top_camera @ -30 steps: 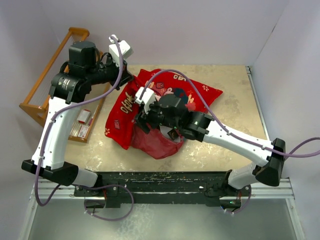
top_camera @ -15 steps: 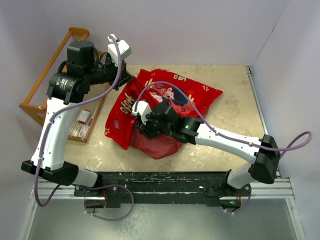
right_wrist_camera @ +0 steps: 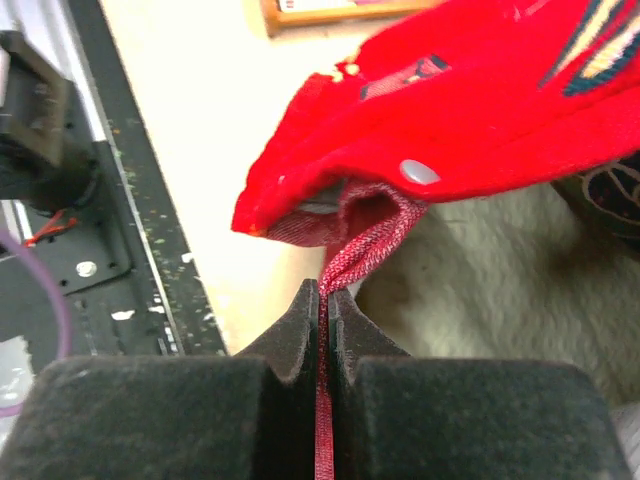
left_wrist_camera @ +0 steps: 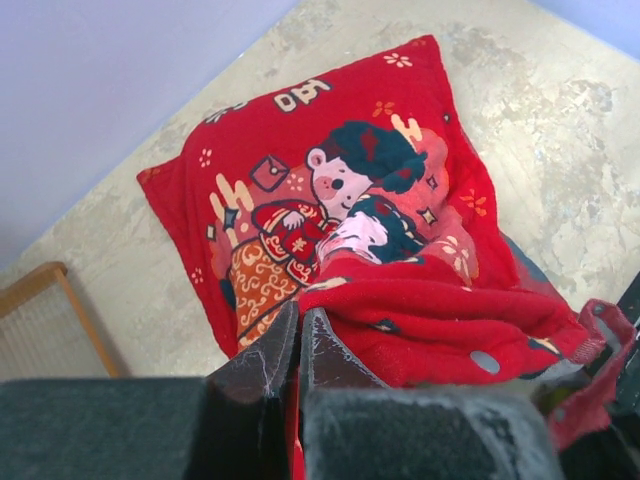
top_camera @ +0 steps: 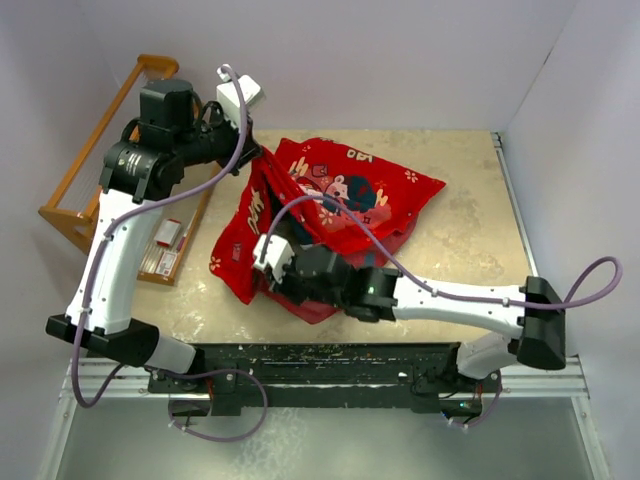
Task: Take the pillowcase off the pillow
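Observation:
The red printed pillowcase [top_camera: 360,185] lies mid-table with the pillow inside it, hidden in the top view. My left gripper [top_camera: 257,160] is shut on the case's left edge and holds it lifted; in the left wrist view red cloth runs between the closed fingers [left_wrist_camera: 262,365], with the printed pillowcase [left_wrist_camera: 330,190] spread beyond. My right gripper [top_camera: 268,262] is at the case's open near end. In the right wrist view this right gripper [right_wrist_camera: 324,292] is shut on a strip of the darker red lining. The cream pillow [right_wrist_camera: 500,270] shows under the raised red pillowcase [right_wrist_camera: 480,100].
A wooden rack [top_camera: 85,185] with small packets [top_camera: 165,245] stands along the table's left side. The black base rail [top_camera: 330,360] runs along the near edge, close under the right gripper. White walls close in the back and right.
My right arm swung toward the near left, and its gripper closed from open onto the lining at the case's open end. The left arm barely moved, still gripping.

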`<state>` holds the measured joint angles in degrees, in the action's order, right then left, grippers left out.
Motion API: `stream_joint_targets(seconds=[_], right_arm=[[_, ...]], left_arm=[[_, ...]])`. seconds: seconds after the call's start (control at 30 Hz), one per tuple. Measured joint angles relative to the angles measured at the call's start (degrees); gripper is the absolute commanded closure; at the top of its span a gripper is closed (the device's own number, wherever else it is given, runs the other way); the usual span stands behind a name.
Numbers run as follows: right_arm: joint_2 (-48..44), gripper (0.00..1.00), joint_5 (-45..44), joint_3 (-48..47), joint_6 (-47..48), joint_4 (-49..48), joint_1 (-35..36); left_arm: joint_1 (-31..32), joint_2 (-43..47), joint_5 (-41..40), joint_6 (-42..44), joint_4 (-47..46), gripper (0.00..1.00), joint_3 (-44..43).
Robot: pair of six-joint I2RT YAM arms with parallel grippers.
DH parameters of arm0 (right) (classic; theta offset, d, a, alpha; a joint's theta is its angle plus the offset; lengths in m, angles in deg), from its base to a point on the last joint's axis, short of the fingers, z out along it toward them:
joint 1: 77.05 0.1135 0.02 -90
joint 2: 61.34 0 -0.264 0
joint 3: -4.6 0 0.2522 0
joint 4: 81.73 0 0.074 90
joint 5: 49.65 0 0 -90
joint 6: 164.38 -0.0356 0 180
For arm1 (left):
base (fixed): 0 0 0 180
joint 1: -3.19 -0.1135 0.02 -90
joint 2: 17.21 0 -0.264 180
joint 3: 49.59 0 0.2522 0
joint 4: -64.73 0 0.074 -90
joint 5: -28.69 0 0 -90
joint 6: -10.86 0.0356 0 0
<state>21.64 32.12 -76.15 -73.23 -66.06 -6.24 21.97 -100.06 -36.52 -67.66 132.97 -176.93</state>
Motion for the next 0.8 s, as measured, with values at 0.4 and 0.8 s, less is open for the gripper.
stream_joint_targets(seconds=[0.4, 0.8], right_arm=[[-7.76, 1.0, -16.68, 12.52, -6.29, -9.31, 10.95], [0.04, 0.98, -19.63, 17.2, -17.33, -5.6, 22.73]], left_arm=[[0.59, -5.03, -7.69, -0.11, 2.58, 1.0, -0.07], [0.0, -7.74, -16.63, -0.22, -6.27, 1.0, -5.07]])
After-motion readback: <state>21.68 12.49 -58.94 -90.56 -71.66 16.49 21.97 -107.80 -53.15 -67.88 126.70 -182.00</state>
